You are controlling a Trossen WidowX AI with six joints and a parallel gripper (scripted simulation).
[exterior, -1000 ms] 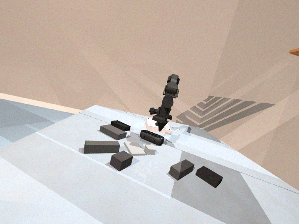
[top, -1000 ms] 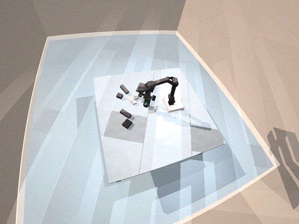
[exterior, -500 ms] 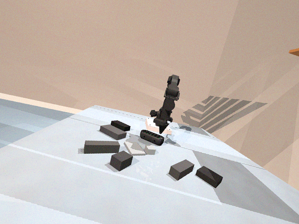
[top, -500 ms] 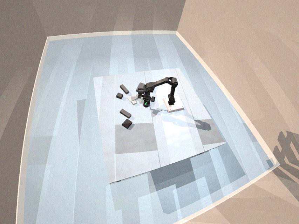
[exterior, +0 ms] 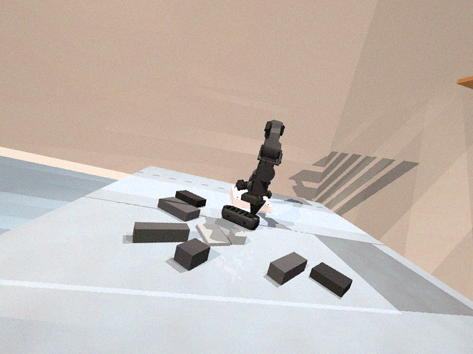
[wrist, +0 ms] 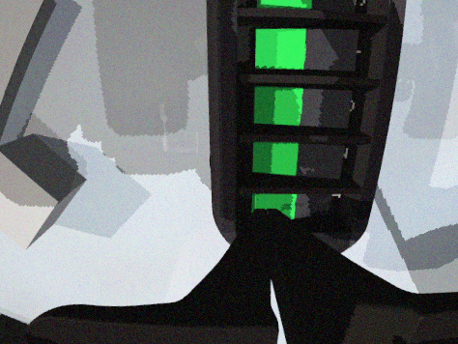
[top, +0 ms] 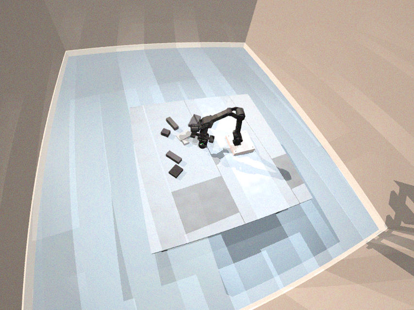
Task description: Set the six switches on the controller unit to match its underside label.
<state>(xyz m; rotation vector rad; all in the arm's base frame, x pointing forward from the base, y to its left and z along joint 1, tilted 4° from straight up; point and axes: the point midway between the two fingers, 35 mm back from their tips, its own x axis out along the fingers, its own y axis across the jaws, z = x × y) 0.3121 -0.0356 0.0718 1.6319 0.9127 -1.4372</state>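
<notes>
The dark grey controller unit (top: 202, 145) (exterior: 239, 218) (wrist: 222, 145) sits flat on its base, switches up; its underside label is hidden. In the wrist view it runs up past the top edge. Several rockers show there, green ends left and dark ends right; I cannot tell reliably which ends are pressed. My gripper (exterior: 254, 213) (wrist: 276, 214) is shut and empty, pointing down. Its tips are over the rocker (wrist: 273, 202) nearest the bottom of the wrist view and partly cover it. Whether they touch it is unclear. The switch numbers are not readable.
Dark blocks (exterior: 160, 232) (exterior: 191, 254) (exterior: 287, 267) (exterior: 331, 279) lie around the bench, with more (exterior: 178, 209) (exterior: 191, 198) left of the unit. A pale flat plate (exterior: 213, 234) and a pale block (exterior: 237, 236) lie close to it. The arm stands on a white base (top: 248, 146).
</notes>
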